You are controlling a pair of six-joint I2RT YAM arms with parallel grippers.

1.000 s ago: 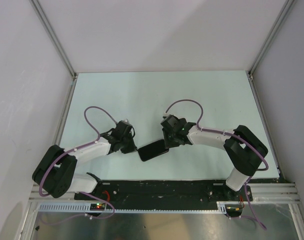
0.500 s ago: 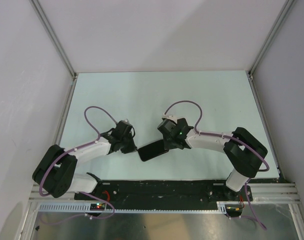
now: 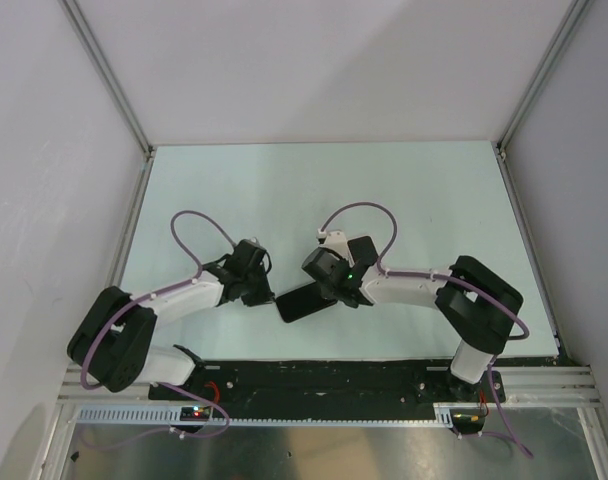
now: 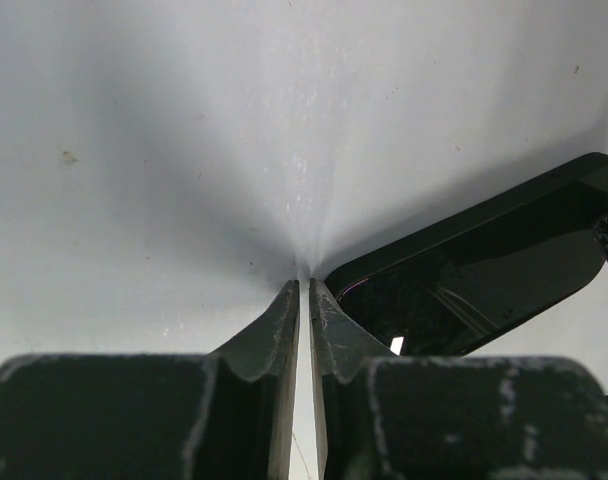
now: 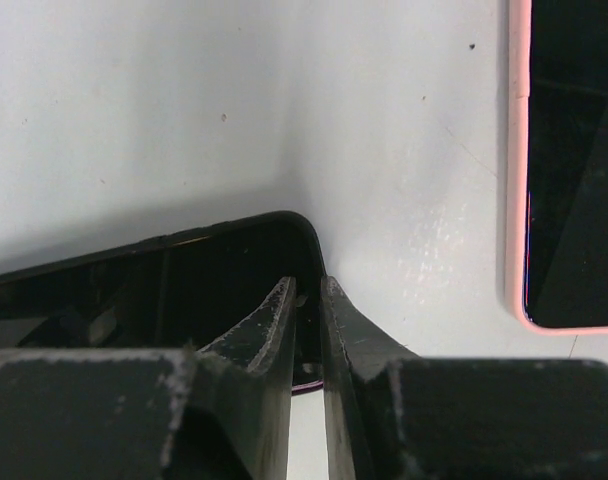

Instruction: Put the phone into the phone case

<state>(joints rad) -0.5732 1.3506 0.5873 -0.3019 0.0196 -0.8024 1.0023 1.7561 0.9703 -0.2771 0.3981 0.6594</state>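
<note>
Left gripper (image 4: pixel 304 287), pressed nearly together, touches the tabletop (image 4: pixel 184 150) beside the black phone case (image 4: pixel 474 280). Right gripper (image 5: pixel 307 287) pinches its corner, pink-edged phone (image 5: pixel 574 150) nearby.

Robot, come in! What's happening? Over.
Left fingers shut beside black piece. Right fingers seem to pinch its other corner. Pink-rimmed piece lies apart. Nothing in the way.

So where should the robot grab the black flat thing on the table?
Probably by its thin edge near a corner, coming in low from the side. The black flat thing lies flat on the table, so fingers cannot wrap around its wide faces. Only the narrow rim looks slim enough to pinch between them.
</note>
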